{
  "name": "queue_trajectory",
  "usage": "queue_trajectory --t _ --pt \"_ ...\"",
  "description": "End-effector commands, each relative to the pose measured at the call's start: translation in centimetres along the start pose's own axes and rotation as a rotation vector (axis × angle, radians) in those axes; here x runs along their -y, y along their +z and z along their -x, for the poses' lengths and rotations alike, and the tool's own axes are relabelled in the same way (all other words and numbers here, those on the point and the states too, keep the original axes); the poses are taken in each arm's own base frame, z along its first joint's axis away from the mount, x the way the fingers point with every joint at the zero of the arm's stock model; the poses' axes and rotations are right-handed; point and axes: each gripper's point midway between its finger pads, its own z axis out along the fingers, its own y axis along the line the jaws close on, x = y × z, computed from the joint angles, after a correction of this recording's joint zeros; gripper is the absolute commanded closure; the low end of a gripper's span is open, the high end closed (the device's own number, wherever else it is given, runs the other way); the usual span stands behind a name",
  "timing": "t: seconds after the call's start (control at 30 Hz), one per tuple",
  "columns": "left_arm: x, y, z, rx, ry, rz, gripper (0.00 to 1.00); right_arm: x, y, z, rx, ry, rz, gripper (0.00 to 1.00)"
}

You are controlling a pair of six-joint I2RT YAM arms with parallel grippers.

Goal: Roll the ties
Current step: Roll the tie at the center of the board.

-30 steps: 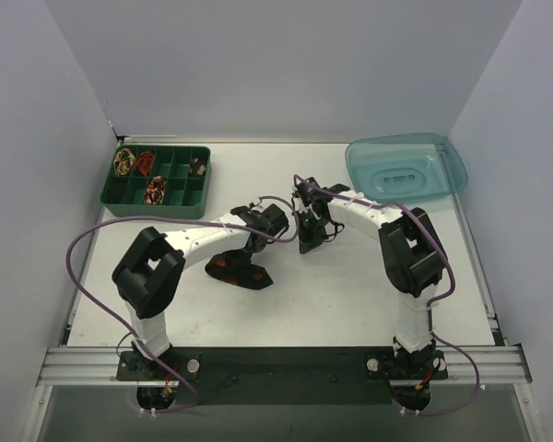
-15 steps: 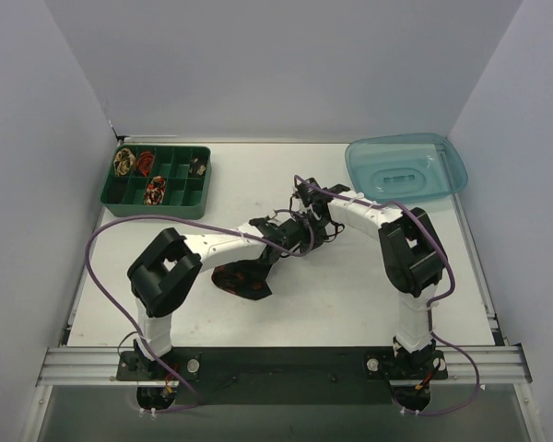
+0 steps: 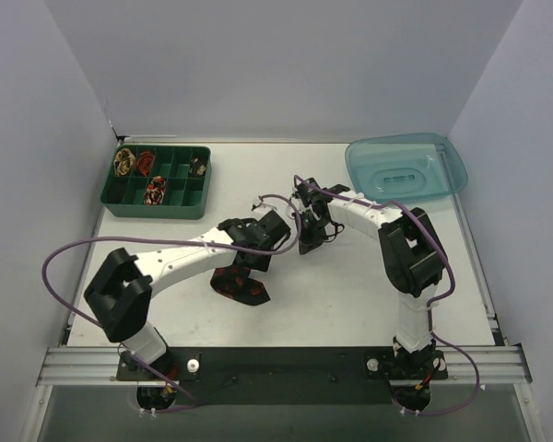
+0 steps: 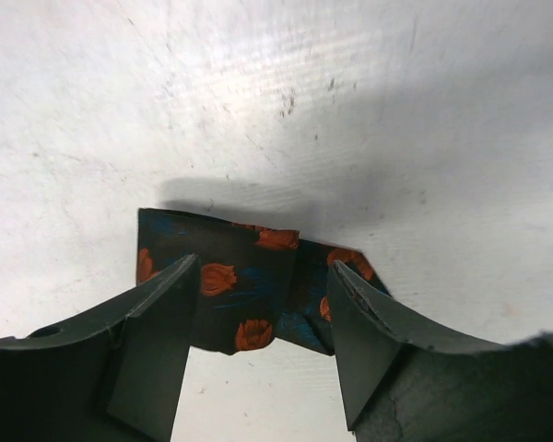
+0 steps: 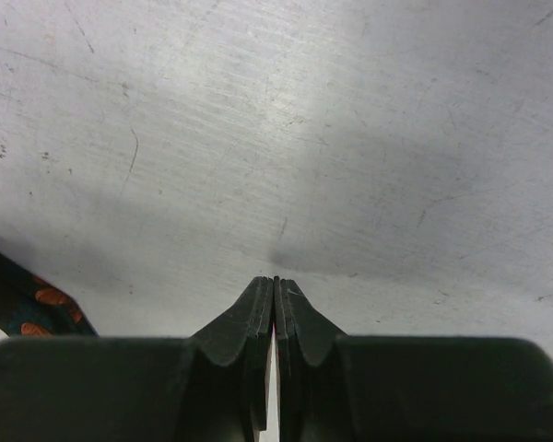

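**Left gripper spread over the floral tie; right gripper closed on nothing**

The dark floral tie (image 3: pixel 241 284) lies in a loose folded heap on the counter (image 3: pixel 350 285), near the middle and well apart from the green tray (image 3: pixel 157 211), where several rolled ties (image 3: pixel 155 191) sit in compartments. The left gripper (image 4: pixel 264 265) is wide apart with the tie's folded end showing between its fingers. Whether the fingers touch the cloth is hard to tell from the wrist view. The right gripper (image 5: pixel 275 282) is just beside it, jaws pressed together and holding nothing.

The tie looks light, limp and fairly slick, so it will likely sag and unfold if lifted by one layer. A sound hold would pinch the folded end through all layers, across its width, while the other gripper pins the loose length flat for rolling.
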Motion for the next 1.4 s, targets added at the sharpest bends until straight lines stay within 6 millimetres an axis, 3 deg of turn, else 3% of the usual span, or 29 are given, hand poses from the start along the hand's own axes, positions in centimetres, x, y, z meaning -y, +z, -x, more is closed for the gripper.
queue_trajectory --t 0.0,0.1,0.2,0.3,0.33,0.37,0.4,0.53,0.57,0.67,0.8,1.17,1.37 --pt "-1.3 -3.7 4.6 0.207 -0.174 -0.063 0.33 -2.1 -2.2 0.2 0.032 -0.043 0.038 0.94" --pt "-1.6 -5.2 4.8 0.243 -0.236 -0.167 0.34 -4.5 -3.1 0.6 0.059 -0.1 0.074 0.94" --pt "-1.9 -5.1 2.5 0.221 -0.282 -0.256 0.39 -7.4 -3.9 0.9 0.083 -0.164 0.128 0.94" --pt "-2.3 -5.1 -0.5 0.198 -0.325 -0.325 0.72 -10.4 -4.8 1.3 0.115 -0.223 0.178 0.94" --pt "-2.6 -6.1 -0.6 0.226 -0.359 -0.363 0.81 -11.1 -5.0 1.3 0.117 -0.233 0.199 0.94" --pt "-2.8 -5.3 -2.2 0.204 -0.36 -0.362 0.95 -12.3 -5.3 1.4 0.126 -0.252 0.224 0.94" --pt "-2.5 -5.6 -2.9 0.192 -0.379 -0.398 1.0 -13.1 -5.5 1.6 0.135 -0.261 0.243 0.94" --pt "-2.8 -5.9 -5.0 0.212 -0.451 -0.467 1.0 -15.7 -5.4 1.4 0.125 -0.298 0.303 0.94" --pt "-2.8 -5.1 -6.3 0.188 -0.456 -0.463 1.0 -16.0 -5.3 1.4 0.123 -0.303 0.309 0.94" --pt "-2.4 -4.5 -7.4 0.172 -0.494 -0.491 1.0 -17.3 -5.0 1.1 0.114 -0.322 0.337 0.94" --pt "-1.7 -2.0 -9.7 0.105 -0.517 -0.471 1.0 -18.8 -4.4 0.3 0.103 -0.351 0.361 0.94" --pt "-2.2 0.7 -11.2 0.082 -0.568 -0.409 1.0 -21.5 -1.5 -3.0 0.032 -0.419 0.382 0.94" --pt "-2.4 2.2 -12.3 0.07 -0.612 -0.398 1.0 -21.4 -0.2 -4.7 -0.018 -0.42 0.374 0.94"
